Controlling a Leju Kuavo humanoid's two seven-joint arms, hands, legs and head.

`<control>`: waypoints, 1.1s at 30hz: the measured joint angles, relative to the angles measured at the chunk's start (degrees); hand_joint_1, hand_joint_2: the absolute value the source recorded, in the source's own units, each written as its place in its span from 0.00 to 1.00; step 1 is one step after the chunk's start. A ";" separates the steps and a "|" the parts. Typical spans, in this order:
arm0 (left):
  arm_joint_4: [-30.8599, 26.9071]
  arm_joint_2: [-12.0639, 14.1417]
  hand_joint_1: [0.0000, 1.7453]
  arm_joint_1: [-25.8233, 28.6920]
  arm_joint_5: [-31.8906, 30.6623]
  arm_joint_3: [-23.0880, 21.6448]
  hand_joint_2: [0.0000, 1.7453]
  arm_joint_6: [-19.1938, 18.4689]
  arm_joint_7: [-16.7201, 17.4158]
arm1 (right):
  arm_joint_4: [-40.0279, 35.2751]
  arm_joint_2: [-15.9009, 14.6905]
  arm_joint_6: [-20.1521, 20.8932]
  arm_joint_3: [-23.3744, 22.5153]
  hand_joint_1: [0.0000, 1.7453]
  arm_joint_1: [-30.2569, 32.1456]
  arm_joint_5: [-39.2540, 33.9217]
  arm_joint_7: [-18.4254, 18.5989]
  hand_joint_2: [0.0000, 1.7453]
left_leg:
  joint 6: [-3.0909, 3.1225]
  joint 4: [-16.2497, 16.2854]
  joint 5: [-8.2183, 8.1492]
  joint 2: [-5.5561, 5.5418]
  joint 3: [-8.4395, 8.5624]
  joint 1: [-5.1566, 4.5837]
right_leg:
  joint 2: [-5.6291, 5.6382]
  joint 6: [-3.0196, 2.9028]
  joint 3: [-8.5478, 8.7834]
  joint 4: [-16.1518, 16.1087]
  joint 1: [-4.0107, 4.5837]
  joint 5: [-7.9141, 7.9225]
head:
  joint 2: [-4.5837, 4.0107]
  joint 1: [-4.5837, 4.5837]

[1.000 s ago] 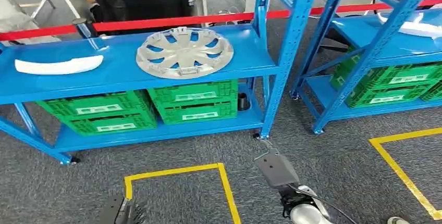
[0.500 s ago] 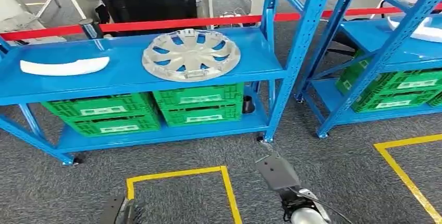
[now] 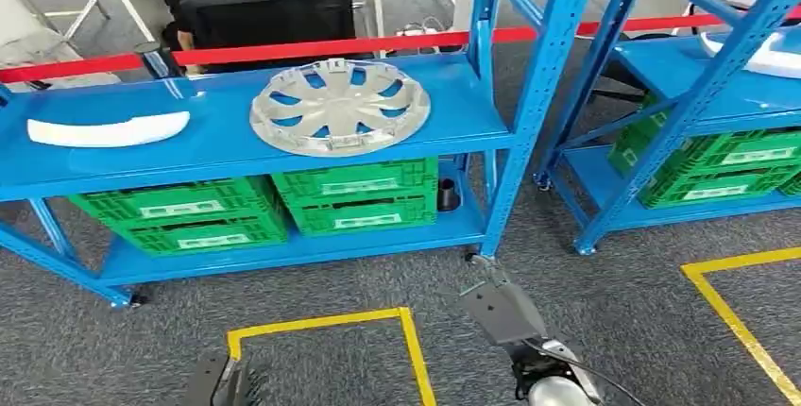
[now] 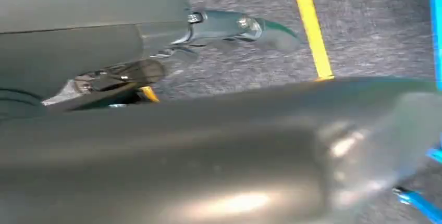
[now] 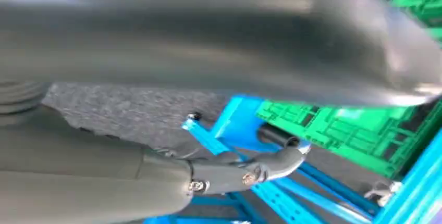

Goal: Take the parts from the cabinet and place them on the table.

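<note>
A silver wheel cover (image 3: 338, 107) lies flat on the top shelf of the blue cabinet rack (image 3: 227, 156), and a white curved part (image 3: 109, 129) lies to its left on the same shelf. Another white part (image 3: 760, 53) rests on the second blue rack (image 3: 680, 85) to the right. Both arms hang low over the carpet, well short of the shelf. My left hand (image 3: 219, 382) sits at the picture's bottom edge with its fingers apart and nothing in them (image 4: 245, 26). My right hand (image 3: 501, 310) is near the rack's front right leg, also holding nothing (image 5: 245, 174).
Green crates (image 3: 349, 196) fill the lower shelf, and more (image 3: 718, 165) sit in the right rack. A red barrier tape (image 3: 312, 47) runs behind the racks, with a person seated on a black chair (image 3: 269, 14) beyond it. Yellow floor lines (image 3: 321, 326) mark the grey carpet.
The whole picture has shifted a little, so the camera has moved; the rack sits slightly lower in view. Both hands stay low with nothing in them.
</note>
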 joint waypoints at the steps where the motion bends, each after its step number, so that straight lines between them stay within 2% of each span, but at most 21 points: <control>1: -0.04 -0.02 0.00 0.02 -0.02 0.00 0.00 0.00 0.00 | -0.06 0.00 0.00 0.00 0.00 0.01 0.08 -0.02 0.00 | 0.26 0.01 -0.13 -0.17 -0.10 -0.10 | -0.18 0.32 0.12 -0.25 -0.08 -0.02 | 0.00 0.00; 4: -0.28 -0.07 0.00 -0.09 -0.04 0.00 0.00 0.00 0.26 | -0.39 -0.13 -0.02 0.00 0.00 -0.19 0.37 -0.04 0.00 | 1.28 -1.35 0.47 -0.82 0.94 0.50 | -0.21 1.33 0.19 0.65 0.04 -0.81 | 0.02 0.00; 7: -0.31 -0.24 0.00 -0.39 -0.04 0.00 0.00 0.00 0.50 | -0.31 -0.15 0.06 0.02 0.00 -0.49 0.52 -0.04 0.00 | 1.91 -1.35 0.30 -1.50 1.00 0.48 | -0.16 1.79 -6.28 12.98 -0.07 -6.78 | 0.02 0.09; 8: -0.31 -0.26 0.00 -0.33 0.00 0.00 0.00 0.00 0.50 | -0.24 -0.15 0.24 0.04 0.00 -0.55 0.55 -0.13 0.00 | 1.96 -1.31 0.25 -1.84 1.00 0.47 | -0.15 1.90 -8.48 16.50 -0.07 -7.53 | 0.00 0.15; 9: -0.28 -0.26 0.00 -0.28 0.11 0.00 0.00 0.00 0.50 | 0.06 -0.15 0.42 0.04 0.00 -0.71 0.55 -0.24 0.00 | 1.91 -1.28 0.19 -2.32 1.07 0.48 | -0.15 1.94 -9.28 17.14 -0.10 -6.70 | 0.02 0.15; 10: -0.26 -0.24 0.00 -0.27 0.17 0.00 0.00 0.02 0.50 | 0.31 -0.15 0.59 0.06 0.00 -0.90 0.55 -0.50 0.00 | 1.77 -1.24 0.07 -2.90 1.21 0.53 | -0.13 1.93 -8.57 14.91 -0.17 -4.50 | 0.02 0.15; 12: -0.24 -0.26 0.00 -0.28 0.42 0.00 0.00 0.07 0.48 | 0.74 -0.15 0.90 0.07 0.00 -1.43 0.55 -1.05 0.00 | 1.42 -1.00 -0.38 -3.59 1.70 0.69 | 0.31 1.90 -4.16 5.12 -0.33 1.32 | 0.00 0.15; 13: -0.24 -0.24 0.00 -0.26 0.57 0.00 0.00 0.09 0.44 | 0.94 -0.15 0.92 0.09 0.00 -1.73 0.55 -1.22 0.00 | 1.08 -0.74 -0.67 -4.00 1.73 0.72 | 1.05 1.82 -2.30 0.80 -0.47 2.56 | 0.00 0.15; 14: -0.20 -0.18 0.00 -0.28 0.66 0.00 0.00 0.13 0.33 | 1.38 -0.02 0.94 0.26 0.00 -2.20 0.50 -1.31 0.00 | 0.60 -0.26 -0.97 -4.40 1.52 0.39 | 1.69 1.51 -1.93 0.19 -0.33 1.69 | 0.00 0.15; 17: -0.15 -0.13 0.00 0.05 0.74 0.00 0.00 0.17 0.20 | 1.86 0.02 1.03 0.59 0.00 -2.48 0.44 -1.49 0.00 | -0.29 -0.97 -0.83 -4.63 1.57 0.58 | 1.25 0.08 -2.10 0.26 0.04 1.75 | 0.00 0.13; 18: -0.07 0.09 0.00 0.09 0.81 0.00 0.00 0.20 0.13 | 1.99 0.13 1.03 0.68 0.00 -2.73 0.33 -1.66 0.00 | -0.58 -0.84 -1.11 -4.59 1.68 0.58 | 1.14 -0.37 -1.97 0.02 -0.36 1.89 | 0.00 0.13; 19: -0.02 0.11 0.00 0.16 0.81 0.00 0.00 0.24 0.00 | 2.08 0.17 1.01 0.72 0.00 -2.88 0.20 -1.84 0.00 | -0.88 0.12 -1.60 -3.16 1.54 0.57 | 1.02 -0.65 -1.75 -0.07 -0.40 1.88 | 0.00 0.11; 21: -0.02 0.11 0.00 -0.04 0.81 0.00 0.00 0.35 -0.41 | 2.23 0.31 1.07 0.74 0.00 -2.88 -0.65 -2.16 0.00 | -1.46 7.09 -5.34 -1.33 -1.88 0.66 | 0.63 -1.18 -1.51 -0.07 -0.38 1.60 | 0.00 -0.13; 23: 0.00 0.09 0.00 0.03 0.81 0.00 0.00 0.42 -0.59 | 2.71 0.31 1.27 0.79 0.00 -2.86 -1.20 -2.16 0.00 | -1.75 16.22 -8.71 -1.03 -6.86 0.72 | 0.23 -1.41 -1.45 -0.07 -0.29 1.42 | 0.00 -0.13; 24: 0.04 0.09 0.00 0.11 0.81 0.00 0.00 0.46 -0.59 | 3.01 0.31 1.38 0.79 0.00 -2.87 -1.29 -2.16 0.00 | -1.74 17.67 -8.32 -1.02 -7.93 0.75 | 0.15 -1.40 -1.38 -0.07 -0.27 1.36 | 0.00 -0.13; 25: 0.07 0.11 0.00 0.13 0.81 0.00 0.00 0.52 -0.59 | 3.15 0.31 1.38 0.81 0.00 -2.87 -1.42 -2.16 0.00 | -1.62 16.20 -6.61 -1.02 -7.47 0.74 | 0.09 -1.36 -1.21 -0.06 -0.26 1.24 | 0.00 -0.13; 28: 0.07 0.20 0.00 0.05 0.81 0.00 0.00 0.52 -0.74 | 3.26 0.46 1.40 0.85 0.00 -2.95 -1.53 -2.21 0.00 | -0.54 1.87 1.24 -0.57 -0.81 0.53 | 0.03 -1.04 -0.33 -0.07 -0.22 0.76 | 0.00 -0.13; 29: 0.11 0.33 0.00 -0.05 0.81 0.00 0.00 0.52 -0.74 | 3.30 0.57 1.40 0.87 0.00 -3.01 -1.53 -2.25 0.00 | -0.25 -0.05 0.33 -0.07 0.08 0.20 | 0.01 -0.73 -0.32 -0.01 0.03 0.58 | 0.00 -0.11; 31: 0.09 0.33 0.00 -0.15 0.81 0.00 0.00 0.52 -0.83 | 3.43 0.61 1.42 0.96 0.00 -3.05 -1.53 -2.38 0.00 | -0.05 -0.50 0.37 -0.24 -0.14 -0.04 | -0.06 -0.09 -0.53 -0.15 0.01 0.60 | 0.02 -0.13; 32: 0.09 0.29 0.00 -0.06 0.81 0.00 0.00 0.52 -0.83 | 3.45 0.61 1.42 0.98 0.00 -3.05 -1.55 -2.40 0.00 | -0.31 -0.81 0.80 -0.42 0.13 0.20 | -0.19 -0.31 -0.48 0.09 0.36 0.31 | 0.00 -0.09; 33: 0.11 0.24 0.00 -0.04 0.81 0.00 0.00 0.52 -0.83 | 3.52 0.61 1.42 0.98 0.00 -3.11 -1.53 -2.43 0.00 | -0.30 -0.75 0.76 -0.50 0.11 0.16 | -0.20 -1.00 -0.44 -0.12 0.25 0.65 | 0.00 -0.11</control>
